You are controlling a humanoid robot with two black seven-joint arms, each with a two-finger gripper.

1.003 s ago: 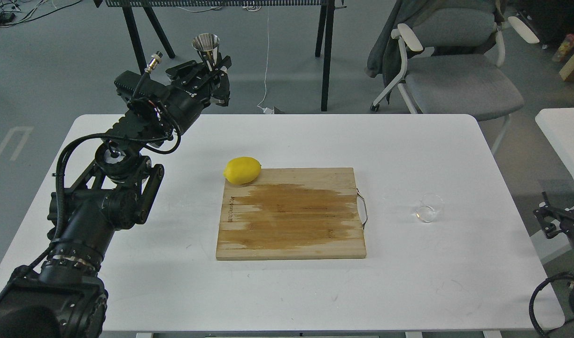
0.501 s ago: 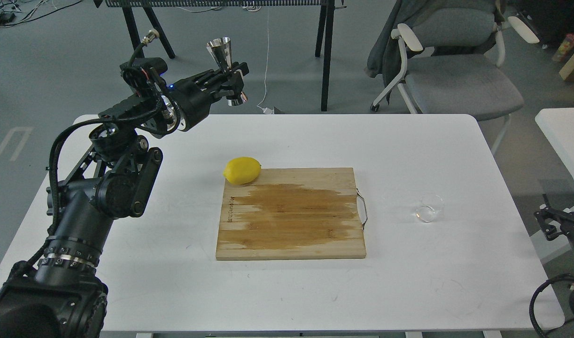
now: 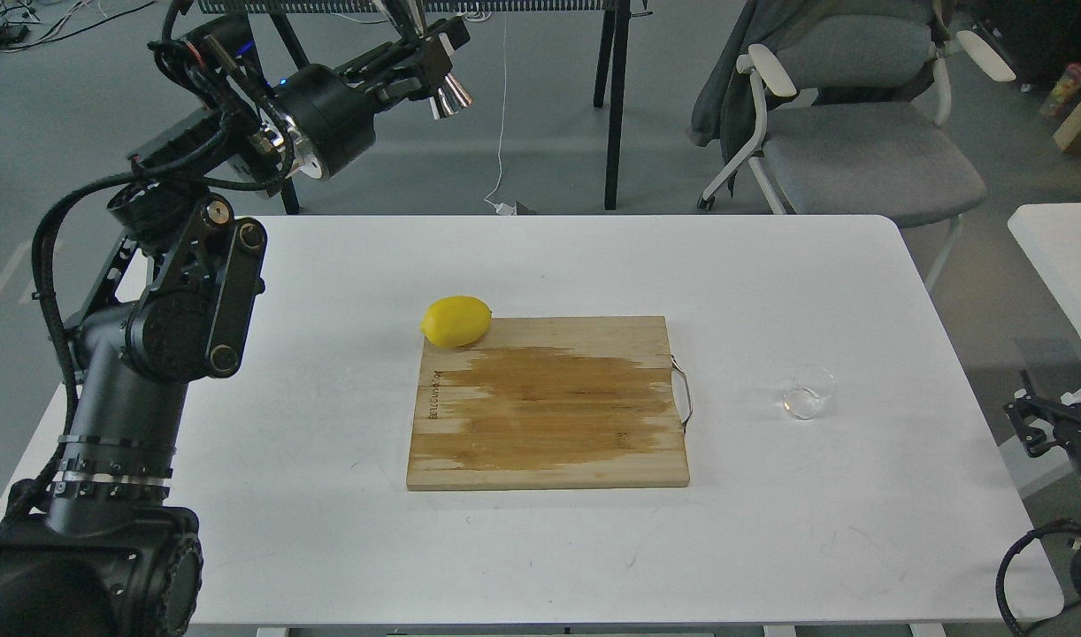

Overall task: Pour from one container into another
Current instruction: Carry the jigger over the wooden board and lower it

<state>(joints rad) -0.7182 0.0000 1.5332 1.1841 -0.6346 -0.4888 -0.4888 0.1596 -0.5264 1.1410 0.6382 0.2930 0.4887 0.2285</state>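
Note:
High over the table's far left edge, my left gripper (image 3: 432, 55) is shut on the waist of the shiny steel jigger (image 3: 448, 94). The jigger's lower cone shows; its upper cone is partly cut off by the view's top edge. The small clear glass cup (image 3: 809, 392) stands alone on the white table (image 3: 770, 531), right of the cutting board. My right gripper (image 3: 1032, 418) sits low off the table's right edge, well away from the cup, too dark and small to read.
A wooden cutting board (image 3: 549, 402) with a wet patch lies mid-table, and a lemon (image 3: 456, 320) rests at its far left corner. Behind the table are black frame legs (image 3: 613, 106) and a grey chair (image 3: 859, 133). A second white table (image 3: 1067, 257) stands at the right.
My left arm has risen and swung the jigger up and slightly right, so its top now reaches the view's upper edge. The cup, lemon, board and right arm have not moved.

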